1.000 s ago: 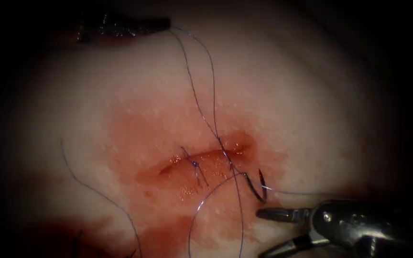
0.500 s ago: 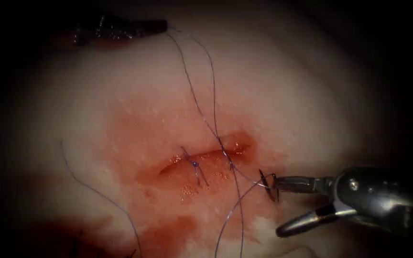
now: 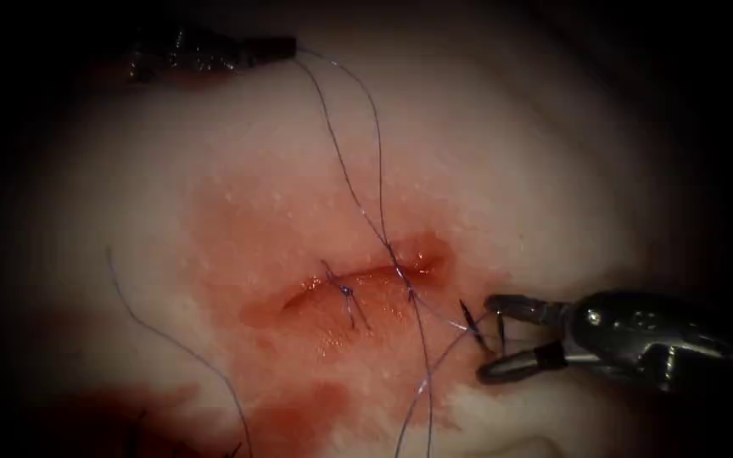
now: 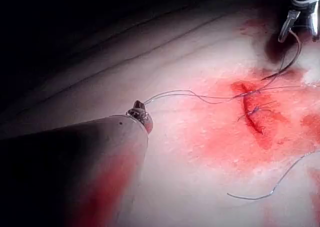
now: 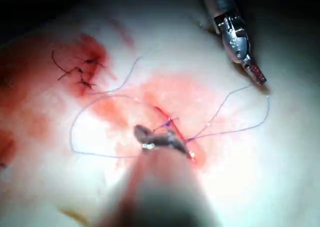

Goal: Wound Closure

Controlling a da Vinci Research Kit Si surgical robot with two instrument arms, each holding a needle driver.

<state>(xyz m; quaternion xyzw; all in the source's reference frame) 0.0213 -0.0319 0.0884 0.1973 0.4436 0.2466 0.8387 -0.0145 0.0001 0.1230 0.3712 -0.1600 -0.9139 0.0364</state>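
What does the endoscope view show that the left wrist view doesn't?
Endoscope view: the right tool's wrist and jaws, jaws open either side of the needle, right of the cut, holding nothing. I cannot tell if the needle is in the tissue. Left wrist view: close up, the thread leaving the left tool, which is shut on it. Both: tools, needle, cut, thread, red fluid.

no readable text, no labels, no brands, no numbers or signs anywhere
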